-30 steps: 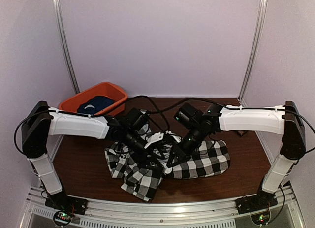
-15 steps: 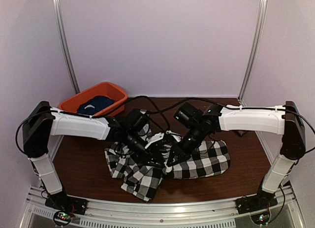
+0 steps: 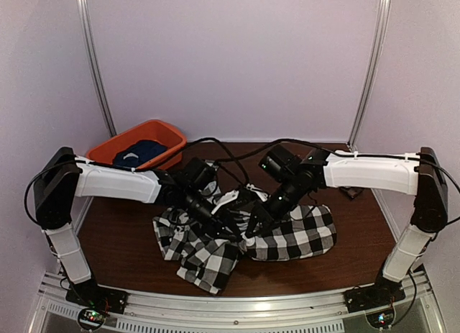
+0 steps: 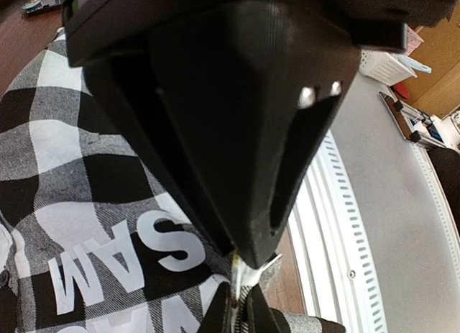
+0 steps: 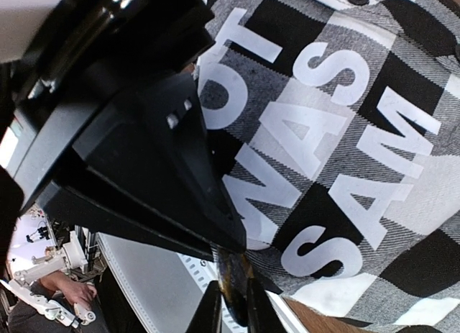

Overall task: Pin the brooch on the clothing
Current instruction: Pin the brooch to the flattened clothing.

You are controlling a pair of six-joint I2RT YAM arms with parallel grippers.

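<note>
The black-and-white checked shirt (image 3: 302, 236) lies crumpled mid-table, its white block lettering (image 5: 338, 131) facing up. Both grippers meet tip to tip over its middle. In the right wrist view a small dark golden brooch (image 5: 234, 275) sits pinched in my right gripper (image 5: 233, 293), with the left fingers (image 5: 165, 175) pressing in from above. In the left wrist view my left gripper (image 4: 237, 297) is shut on a thin yellowish edge of the brooch (image 4: 234, 275) together with a fold of shirt (image 4: 65, 167). From the top view, left gripper (image 3: 231, 231) and right gripper (image 3: 253, 229) hide the brooch.
An orange basin (image 3: 140, 142) holding a navy garment (image 3: 136, 154) stands at the back left. Black cables (image 3: 215, 149) loop over the shirt's far side. Brown table (image 3: 122, 239) shows around the shirt, with a metal rail (image 3: 230, 304) along the near edge.
The two gripper tips have stayed together over the shirt's middle. The right wrist has shifted a little to the right and up. The shirt lies as before.
</note>
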